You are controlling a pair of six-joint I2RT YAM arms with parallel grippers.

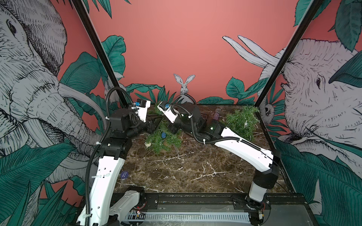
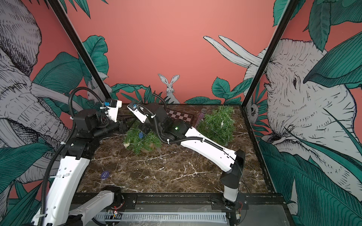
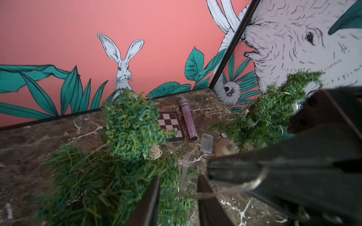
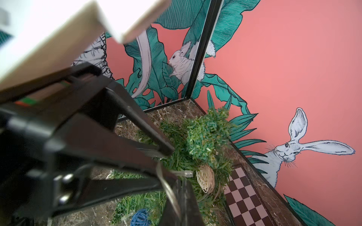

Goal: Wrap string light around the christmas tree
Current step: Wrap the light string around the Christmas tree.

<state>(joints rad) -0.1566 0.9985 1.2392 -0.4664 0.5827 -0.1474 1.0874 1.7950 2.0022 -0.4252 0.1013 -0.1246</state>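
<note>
Brown marble veined in white was seen as the bench, walled on three sides by coral panels painted with elephants, leaves and a rabbit. The christmas tree, small and bushy, with a blue ball and a wicker ball set among its needles, was placed toward the far edge, left of the middle. A second tree was stood by the far right corner. A chessboard and a glittered purple microphone were laid between the two trees, near the far edge. The string light, a thin clear wire, was strung from one claw to the other close by the christmas tree. The right claw was clamped tight on the wire. The left claw was held narrowly parted, with the wire and one small bulb passing through the gap between its fingers.
</note>
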